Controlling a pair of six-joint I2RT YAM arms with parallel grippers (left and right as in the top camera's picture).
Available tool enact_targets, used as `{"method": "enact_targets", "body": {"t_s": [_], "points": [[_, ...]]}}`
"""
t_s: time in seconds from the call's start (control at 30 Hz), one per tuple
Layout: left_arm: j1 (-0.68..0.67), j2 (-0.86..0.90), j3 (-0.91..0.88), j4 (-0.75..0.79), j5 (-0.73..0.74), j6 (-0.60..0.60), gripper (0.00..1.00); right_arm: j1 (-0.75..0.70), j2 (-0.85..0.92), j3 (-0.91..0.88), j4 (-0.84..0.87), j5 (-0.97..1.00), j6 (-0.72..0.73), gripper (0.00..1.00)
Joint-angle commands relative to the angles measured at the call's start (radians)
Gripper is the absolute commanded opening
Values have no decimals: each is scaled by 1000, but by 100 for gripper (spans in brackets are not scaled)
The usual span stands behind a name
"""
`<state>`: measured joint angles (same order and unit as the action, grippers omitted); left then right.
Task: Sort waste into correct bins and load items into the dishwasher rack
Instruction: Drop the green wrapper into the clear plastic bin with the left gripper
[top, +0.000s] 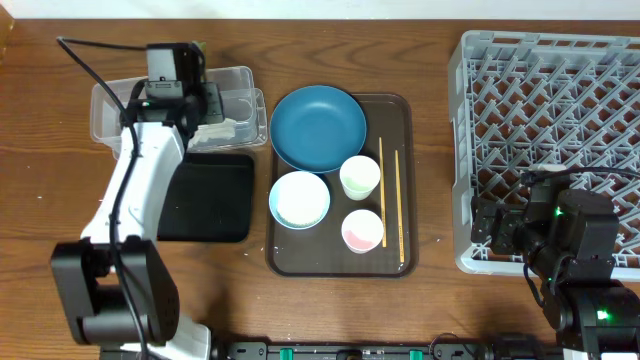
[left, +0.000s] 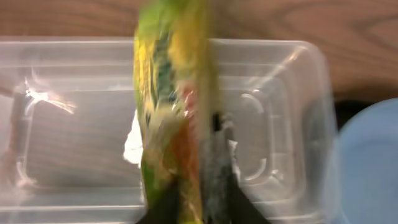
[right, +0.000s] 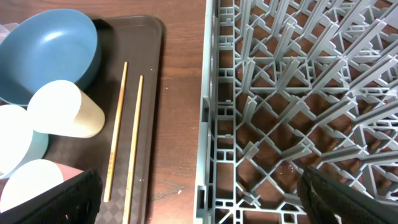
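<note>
**Overhead and wrist views.** A dark wood-grain table (top: 40, 120) is carrying everything. The left gripper (left: 202, 186) is pinching a glossy yellow-green printed wrapper (left: 174, 93), its lettering too blurred to read. It is holding the wrapper above the clear tub (left: 292, 74) at the far left, where white tissue (left: 132, 146) is lying. The right gripper (right: 199, 180) is hanging with its fingers wide apart over the near left edge of the grey rack (right: 298, 93).

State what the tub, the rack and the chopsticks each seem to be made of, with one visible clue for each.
The tub looks like clear, glossy plastic: the table shows through its walls. The rack seems grey, matte moulded plastic, given its thin lattice ribs. The chopsticks are probably wood or bamboo: pale tan, dull, slender.
</note>
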<state>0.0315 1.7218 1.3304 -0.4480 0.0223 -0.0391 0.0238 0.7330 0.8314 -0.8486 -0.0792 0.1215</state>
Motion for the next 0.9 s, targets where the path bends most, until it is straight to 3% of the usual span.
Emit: {"method": "enact_targets", "body": {"t_s": [0.0, 0.13, 0.33, 0.67, 0.87], "points": [[14, 11, 13, -1, -8, 1, 52, 8, -2, 19, -1, -7, 5, 99], [13, -17, 13, -6, 1, 0, 57, 8, -2, 19, -1, -7, 5, 99], [-12, -132, 13, -65, 162, 0, 58, 8, -2, 19, 0, -7, 5, 99], [-27, -164, 13, -69, 88, 2, 61, 8, -2, 19, -1, -7, 5, 99], [-27, -103, 13, 10, 13, 2, 44, 8, -2, 19, -1, -7, 5, 99]]}}
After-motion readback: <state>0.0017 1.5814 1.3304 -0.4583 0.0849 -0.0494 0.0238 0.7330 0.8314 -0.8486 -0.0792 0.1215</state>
